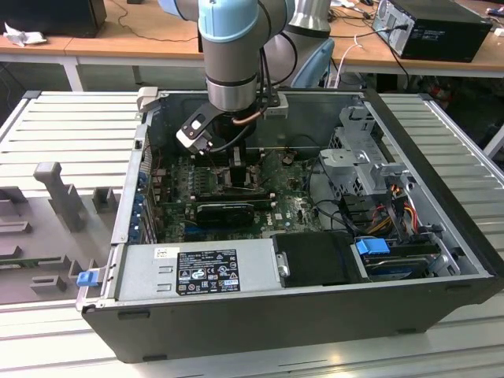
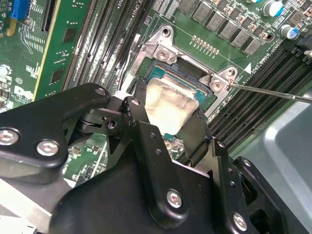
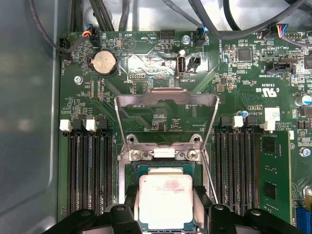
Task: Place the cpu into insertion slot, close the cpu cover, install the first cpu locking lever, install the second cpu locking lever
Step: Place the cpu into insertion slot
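Right now your end effector (image 2: 169, 103) has its black fingers (image 2: 196, 134) closed on the cpu (image 3: 165, 201), one on each of two opposite edges. The cpu is a flat square with a dull, smudged silver face and a thin green rim. It sits in or just over the slot (image 2: 192, 74), whose dark frame shows past its far edge; you cannot tell whether it is fully seated. The cover (image 3: 146, 100), a thin grey metal frame with a window, lies open on the green board (image 3: 146, 48) beyond the slot. Long black memory slots (image 3: 87, 165) run close along both sides. A thin wire lever (image 2: 265, 91) sticks out to one side. The grey case wall (image 3: 29, 122) stands beyond one memory bank.
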You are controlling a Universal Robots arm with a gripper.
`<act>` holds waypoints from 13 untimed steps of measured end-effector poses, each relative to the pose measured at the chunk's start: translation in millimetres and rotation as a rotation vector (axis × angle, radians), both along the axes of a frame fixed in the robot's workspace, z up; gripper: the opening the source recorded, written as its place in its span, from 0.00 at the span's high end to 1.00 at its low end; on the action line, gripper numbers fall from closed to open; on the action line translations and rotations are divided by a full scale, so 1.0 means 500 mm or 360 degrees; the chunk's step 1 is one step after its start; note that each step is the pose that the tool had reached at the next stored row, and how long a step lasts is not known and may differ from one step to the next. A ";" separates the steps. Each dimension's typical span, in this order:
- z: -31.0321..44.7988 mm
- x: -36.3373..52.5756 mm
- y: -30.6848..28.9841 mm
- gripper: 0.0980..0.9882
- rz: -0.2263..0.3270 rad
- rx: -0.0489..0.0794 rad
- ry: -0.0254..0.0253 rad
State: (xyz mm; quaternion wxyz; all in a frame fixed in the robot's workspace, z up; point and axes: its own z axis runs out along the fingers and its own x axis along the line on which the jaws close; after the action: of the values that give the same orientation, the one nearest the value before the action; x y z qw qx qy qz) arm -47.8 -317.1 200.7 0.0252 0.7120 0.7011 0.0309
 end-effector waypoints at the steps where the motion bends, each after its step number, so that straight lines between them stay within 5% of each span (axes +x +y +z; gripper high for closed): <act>1: 0.000 0.000 0.000 0.51 0.0000 0.0000 0.00000; 13: 0.009 0.000 0.000 0.43 0.0000 0.0000 0.00000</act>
State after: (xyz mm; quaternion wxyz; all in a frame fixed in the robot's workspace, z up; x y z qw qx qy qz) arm -47.9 -317.1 205.4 0.0252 0.7120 0.7011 0.0309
